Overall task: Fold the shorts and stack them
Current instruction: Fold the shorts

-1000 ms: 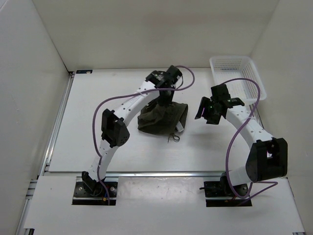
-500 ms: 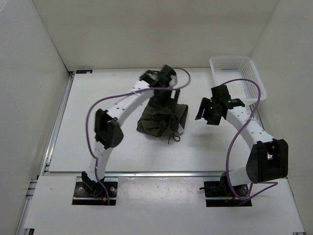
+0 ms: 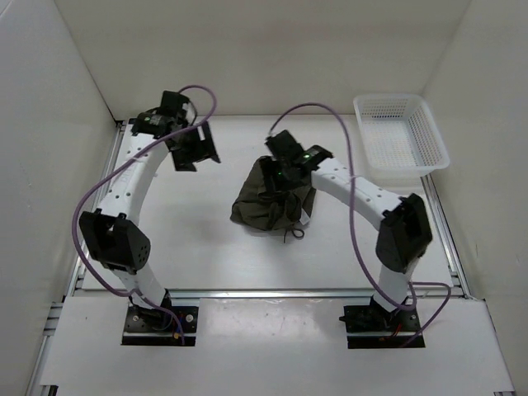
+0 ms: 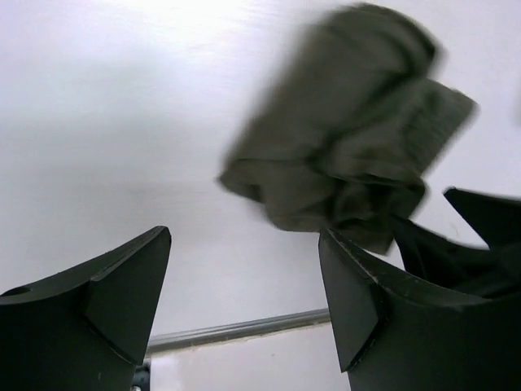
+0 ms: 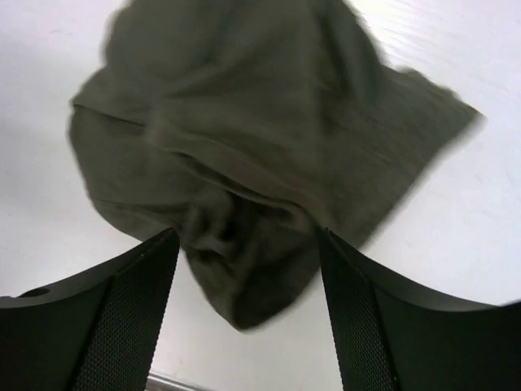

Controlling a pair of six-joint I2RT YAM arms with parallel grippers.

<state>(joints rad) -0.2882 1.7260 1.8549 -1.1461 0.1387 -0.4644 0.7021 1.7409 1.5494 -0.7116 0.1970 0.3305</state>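
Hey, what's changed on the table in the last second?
The left tool left the shorts and swung toward the far left corner, open. The right tool swung from near the basket to above the shorts, open. The shorts stayed bunched in place, and the basket did not move.

We see a white mesh basket (image 3: 402,139) at two o'clock on the white table (image 3: 181,239), close to the right wall (image 3: 487,124). A metal rail (image 3: 97,210) lines the table's nine o'clock edge, and another rail (image 3: 272,292) lines the six o'clock edge.

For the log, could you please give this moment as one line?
left gripper open, apart | right gripper open above shorts | shorts crumpled
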